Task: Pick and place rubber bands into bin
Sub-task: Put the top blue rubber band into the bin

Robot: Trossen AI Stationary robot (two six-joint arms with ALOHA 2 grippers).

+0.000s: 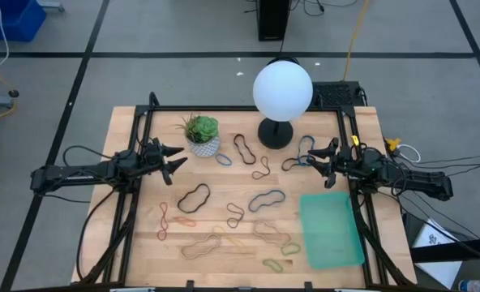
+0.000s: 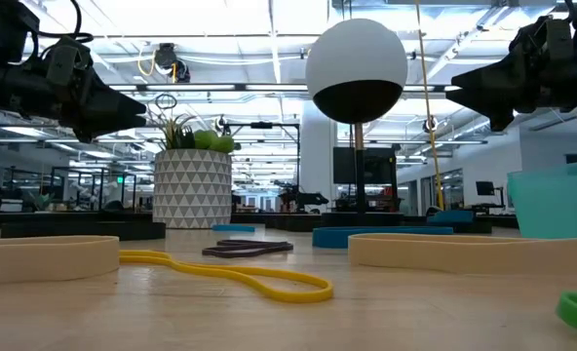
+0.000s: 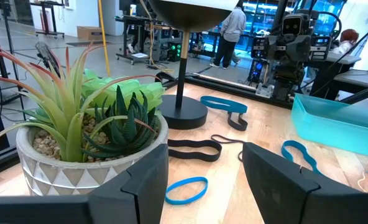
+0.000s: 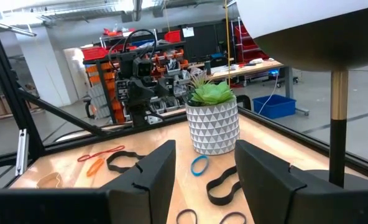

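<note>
Standing between the pincers: plant pot (image 1: 203, 138), lamp (image 1: 281, 101).

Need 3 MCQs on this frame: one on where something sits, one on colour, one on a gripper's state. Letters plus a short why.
1. Where is the bin?
A. table's right front, near the right arm
B. behind the plant pot
C. under the left arm

2. Colour of the small rubber band lying beside the plant pot?
A. red
B. blue
C. yellow

3. State of the left gripper?
A. shut on a band
B. open, holding nothing
C. resting inside the bin

Key: 1 A, the high view shows the teal tray at front right. 2 B, a blue loop lies beside the pot. 3 B, the left wrist view shows its fingers apart, nothing between.
</note>
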